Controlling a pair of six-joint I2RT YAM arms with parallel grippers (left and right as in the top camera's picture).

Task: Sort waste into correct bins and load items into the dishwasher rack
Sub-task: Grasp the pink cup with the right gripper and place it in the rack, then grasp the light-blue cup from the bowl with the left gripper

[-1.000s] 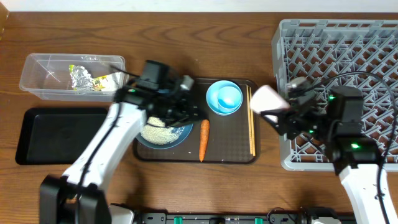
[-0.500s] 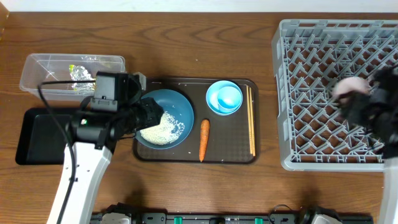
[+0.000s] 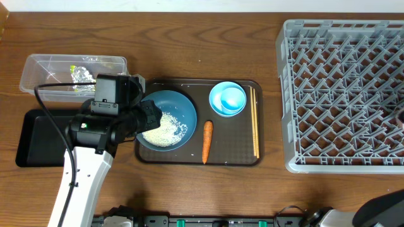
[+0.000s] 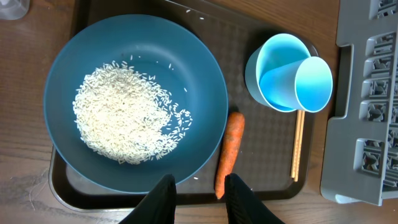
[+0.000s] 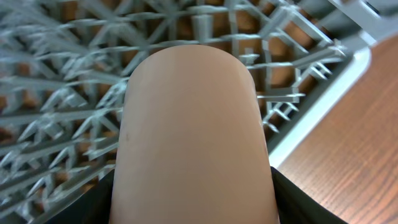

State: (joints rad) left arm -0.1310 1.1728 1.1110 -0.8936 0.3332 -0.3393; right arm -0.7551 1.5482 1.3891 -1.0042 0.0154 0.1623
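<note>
Left gripper (image 4: 198, 202): fingers spread, nothing between them; it hangs over the dark-blue bowl (image 4: 205, 81).
Right gripper (image 5: 193, 202): closed around the white-pink cup (image 5: 193, 118), with a dark finger on each side of it. The cup is held above the lattice of the dishwasher rack (image 5: 56, 93), close to the rack's edge with bare wood beside it.
Black tray (image 3: 38, 139): near-left part of the worktop, partly under the left arm.
Brown serving tray (image 3: 233, 151): middle of the worktop, toward the near edge. It carries the next four entries.
Carrot (image 3: 207, 141): lies lengthwise, just right of the dark-blue bowl.
Rice (image 4: 121, 118): heaped in the left half of the dark-blue bowl.
Chopsticks (image 3: 254, 123): lie together along the tray's right rim.
Light-blue bowls (image 3: 227, 99): nested at the tray's far-right corner.
Clear tub (image 3: 38, 69): far-left corner, silver foil (image 3: 81, 75) inside.
Dishwasher rack: fills the right end of the worktop, near edge to far edge.
</note>
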